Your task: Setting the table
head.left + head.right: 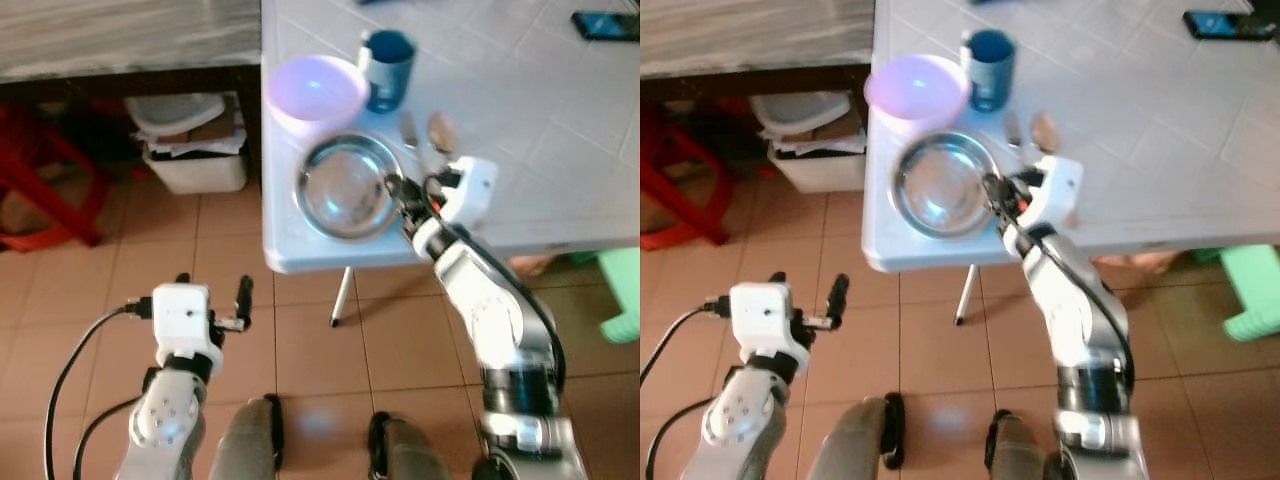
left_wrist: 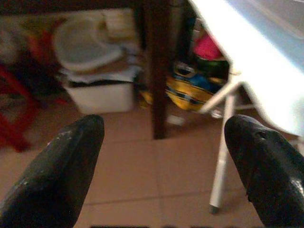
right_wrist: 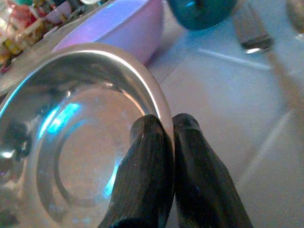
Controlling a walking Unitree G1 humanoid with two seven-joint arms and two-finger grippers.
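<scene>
A steel plate (image 1: 340,190) lies near the front left corner of the white table (image 1: 560,130). My right gripper (image 1: 392,187) is shut on the plate's right rim (image 3: 164,111), one finger inside and one outside. Behind the plate stand a lilac bowl (image 1: 314,90) and a blue cup (image 1: 388,68). A fork (image 1: 410,130) and a spoon (image 1: 441,132) lie to the plate's right. My left gripper (image 1: 212,290) hangs open over the floor, left of the table, holding nothing.
A white bin (image 1: 195,140) with a lid sits under a dark table at the left, beside a red stool (image 1: 45,190). A phone (image 1: 605,25) lies far right on the table. A green stool (image 1: 620,295) stands at the right. A white table leg (image 1: 342,295) slants below.
</scene>
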